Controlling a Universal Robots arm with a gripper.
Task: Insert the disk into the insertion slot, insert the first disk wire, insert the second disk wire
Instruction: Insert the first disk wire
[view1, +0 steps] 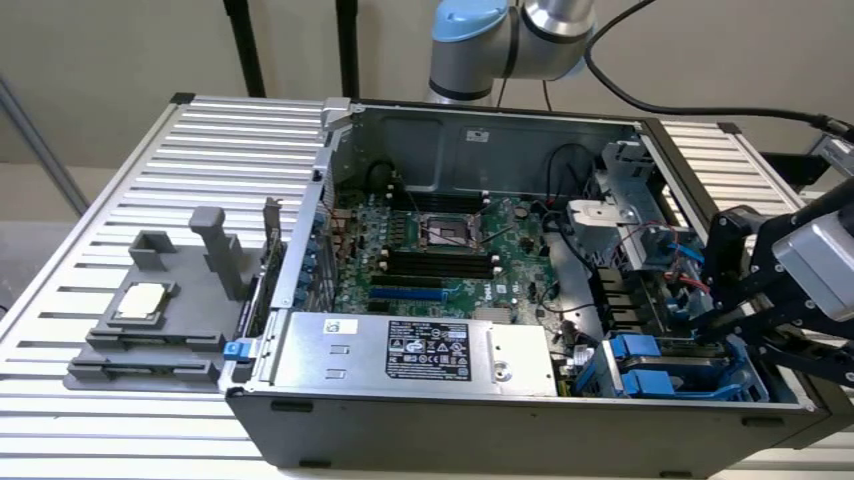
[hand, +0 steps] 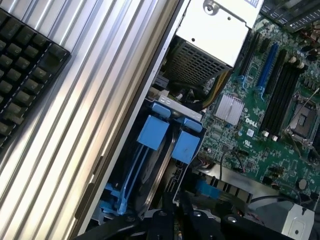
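The disk (view1: 651, 368) sits in the insertion slot (hand: 176, 104) at the case (view1: 400, 440) corner, blue frame showing. The gripper (view1: 705, 325) has its fingers nearly shut

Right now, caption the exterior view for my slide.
Nearly shut claw over the blue-fitted insertion slot in the open computer case, beside the silver power supply.

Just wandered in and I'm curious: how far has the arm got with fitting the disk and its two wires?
Done, it seems: the disk in its blue frame sits in the slot. In hand: the gripper, nearly shut, hangs right at that slot; whether it pinches anything is hidden. Left: the wires beside the slot; I cannot tell that either is plugged in.
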